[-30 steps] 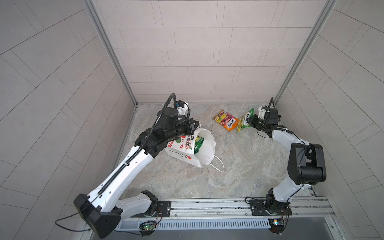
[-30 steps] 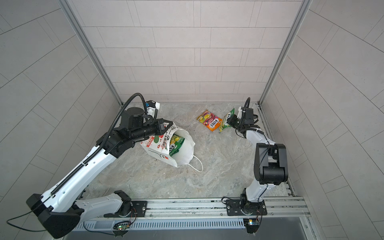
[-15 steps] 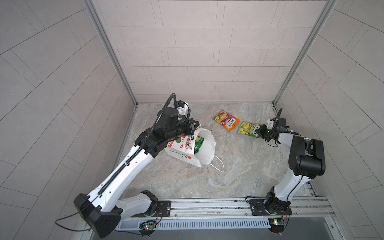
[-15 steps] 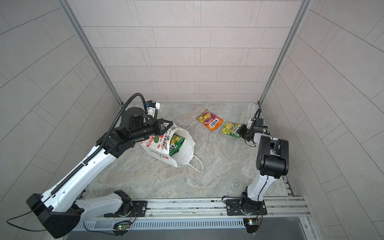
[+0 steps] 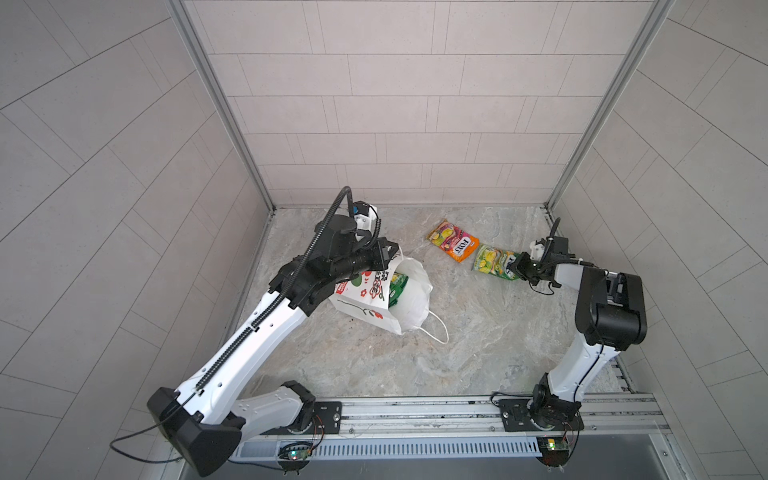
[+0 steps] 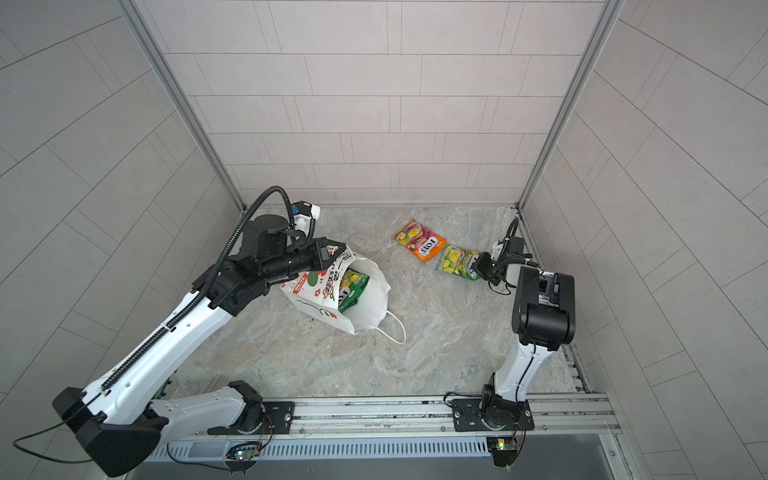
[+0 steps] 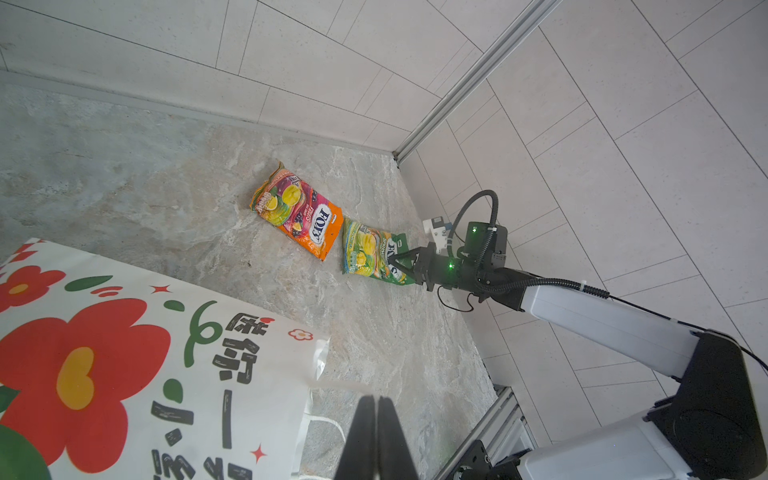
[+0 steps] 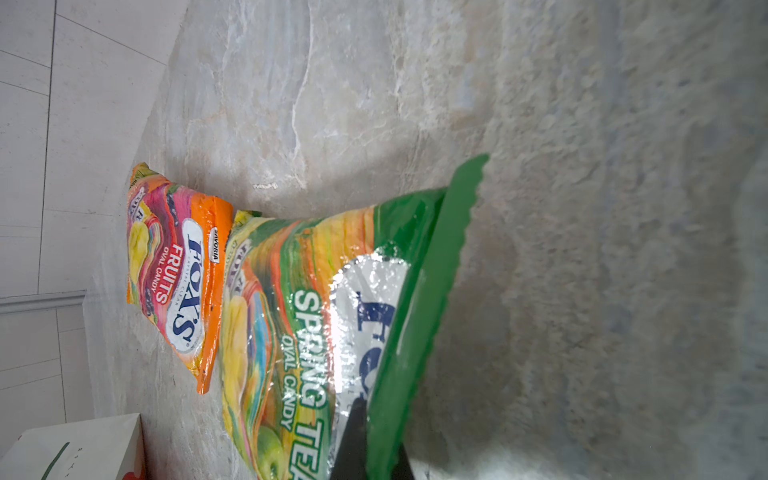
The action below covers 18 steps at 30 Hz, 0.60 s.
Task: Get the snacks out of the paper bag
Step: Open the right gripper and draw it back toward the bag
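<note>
Entry: green-yellow packet (image 5: 492, 261) — lowered beside orange packet (image 5: 455, 246), right gripper (image 5: 518, 267) still clamped on it; second snack out; left gripper (image 5: 390, 253) stayed pinched on paper bag (image 5: 370, 309) — more packets (image 5: 400, 284) inside.

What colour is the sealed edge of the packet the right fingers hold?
Plain green edge, zigzag-cut. Right wrist view shows it best.
</note>
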Each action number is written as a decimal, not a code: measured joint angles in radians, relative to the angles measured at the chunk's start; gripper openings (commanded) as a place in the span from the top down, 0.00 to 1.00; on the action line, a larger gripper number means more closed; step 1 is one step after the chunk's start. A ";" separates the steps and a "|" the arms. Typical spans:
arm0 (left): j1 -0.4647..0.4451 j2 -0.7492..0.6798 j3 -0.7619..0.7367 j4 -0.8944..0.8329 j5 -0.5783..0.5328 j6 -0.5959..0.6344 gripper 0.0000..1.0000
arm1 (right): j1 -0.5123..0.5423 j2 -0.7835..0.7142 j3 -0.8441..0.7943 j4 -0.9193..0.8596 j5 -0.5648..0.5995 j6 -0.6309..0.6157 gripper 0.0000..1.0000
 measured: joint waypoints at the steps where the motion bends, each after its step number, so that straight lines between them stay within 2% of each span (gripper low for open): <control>1: 0.000 0.000 0.000 0.000 0.000 0.000 1.00 | 0.000 0.003 0.000 0.001 -0.002 0.001 0.90; 9: 0.000 -0.001 0.000 0.000 0.003 0.001 1.00 | 0.001 -0.002 -0.008 0.002 0.010 0.008 0.38; 14: 0.000 -0.002 0.000 -0.001 0.011 0.005 1.00 | 0.002 -0.095 -0.066 -0.003 0.055 -0.003 0.23; 18: 0.000 -0.007 0.000 -0.007 0.025 0.016 1.00 | 0.002 -0.242 -0.131 -0.012 0.087 -0.005 0.21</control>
